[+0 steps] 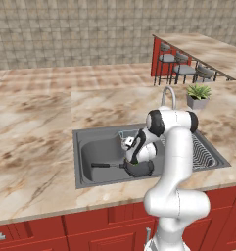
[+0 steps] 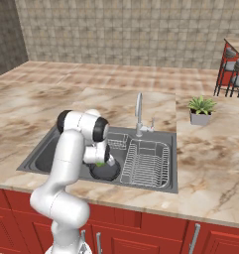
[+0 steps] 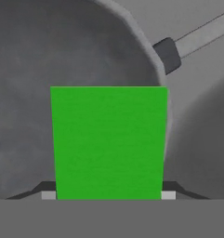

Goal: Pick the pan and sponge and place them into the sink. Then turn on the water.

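The gripper (image 3: pixel 108 195) is clamped on the sponge (image 3: pixel 108 142), a finger tip showing at each lower corner of that flat, bright green rectangle. The hand view looks straight down past it into the pan (image 3: pixel 43 69): dark grey inside, a paler rounded rim, and its straight handle running off from a dark collar at the rim. So the sponge hangs right over the pan's bowl; whether it touches the bottom, I can't tell.

Over to the left base view: the gripper (image 1: pixel 134 158) is down inside the sink (image 1: pixel 85 176), a sliver of green sponge (image 1: pixel 135 160) peeking below the wrist, the black pan (image 1: pixel 139 169) lying on the basin floor with its handle pointing away from the arm. This side shows the handle's full length, which the right base view hides behind the arm.

The right base view gives the ribbed draining rack (image 2: pixel 146 163) beside the pan (image 2: pixel 105 172), the sponge (image 2: pixel 99 163) as a green speck, and the faucet (image 2: pixel 139 115) standing at the sink's (image 2: pixel 41 158) back edge.
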